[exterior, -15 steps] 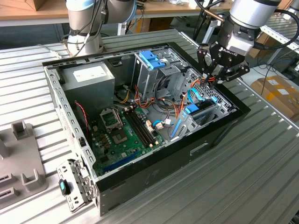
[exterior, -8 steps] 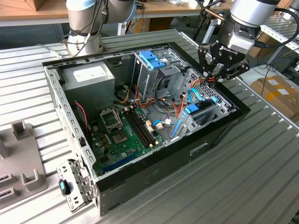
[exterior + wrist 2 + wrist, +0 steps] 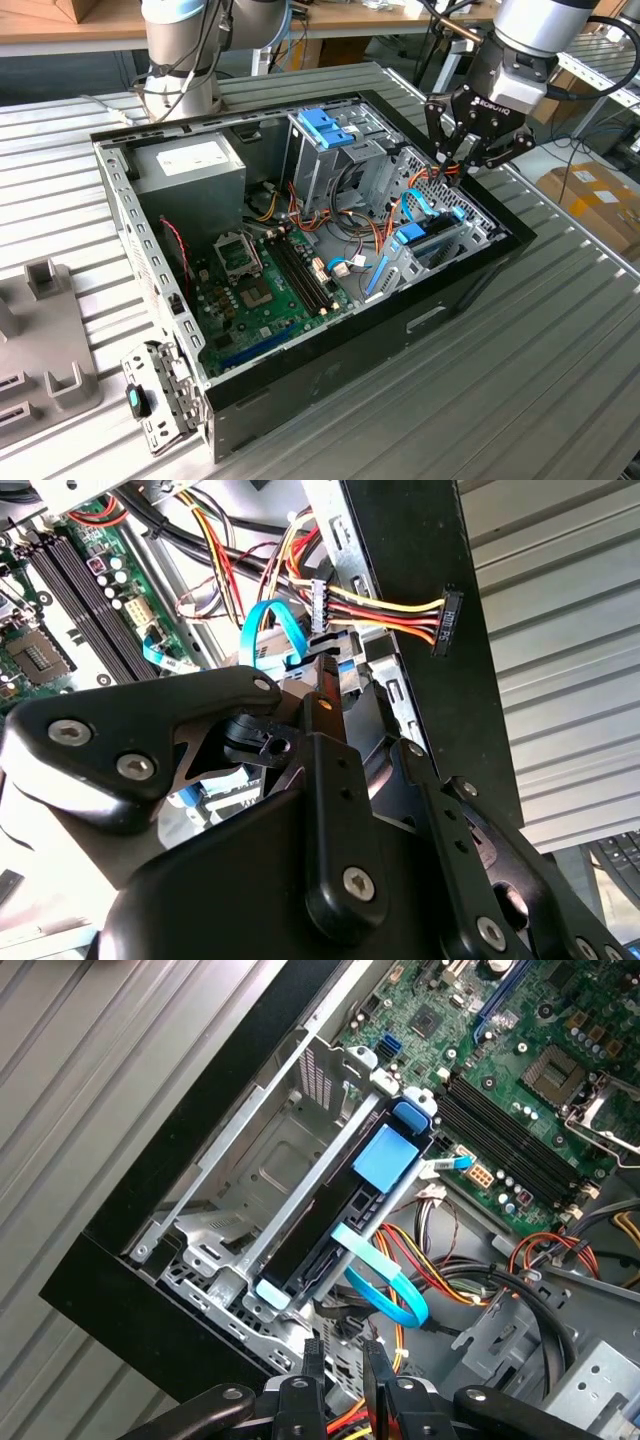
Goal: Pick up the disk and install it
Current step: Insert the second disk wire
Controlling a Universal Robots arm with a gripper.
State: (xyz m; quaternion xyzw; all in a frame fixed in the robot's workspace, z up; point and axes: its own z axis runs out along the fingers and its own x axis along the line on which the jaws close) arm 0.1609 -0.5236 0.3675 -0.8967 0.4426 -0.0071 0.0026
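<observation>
Above the computer case's [image 3: 330, 370] far corner, my pincer [image 3: 455, 172] is hanging with its fingers nearly together, holding nothing. Just below it, the disk [image 3: 335, 1222] is sitting on edge in its bay, a blue cable [image 3: 385, 1290] looping beside it.

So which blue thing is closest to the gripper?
The disk with light blue rails, standing in the case's corner bay just below the gripper. The blue bracket sits farther away, mid-case.

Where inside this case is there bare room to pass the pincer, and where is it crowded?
Free: the empty metal bay between the black case wall and the disk. Crowded: past the disk, where the light blue cable and coloured power wires bunch beside the motherboard. The pincer hangs above that corner.
</observation>
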